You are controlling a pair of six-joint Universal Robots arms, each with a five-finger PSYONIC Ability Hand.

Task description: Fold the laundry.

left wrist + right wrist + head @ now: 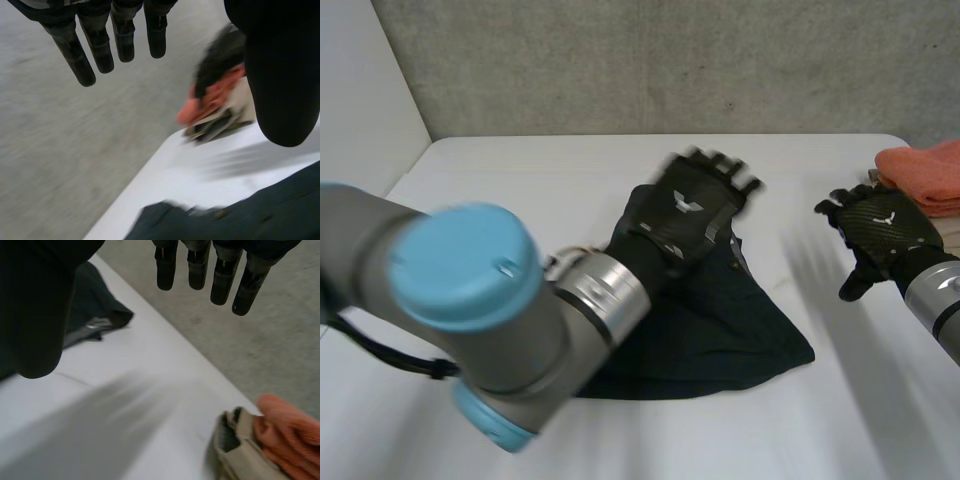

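Note:
A dark garment [720,325] lies bunched and partly folded in the middle of the white table [520,180]. My left hand [695,205] hovers over the garment's far edge, fingers straight, holding nothing. In the left wrist view its fingers [102,47] are spread against the grey beyond the table, and the dark garment [240,215] lies below the palm. Off the garment's right side, my right hand [880,235] is open above the table. The right wrist view has its fingers [197,267] straight and empty, with a corner of the garment [95,310] beside the thumb.
An orange cloth [925,175] lies at the table's far right edge, on a beige folded piece [240,450] in the right wrist view. A grey wall stands behind the table. My left arm's blue cap [470,265] fills the near left.

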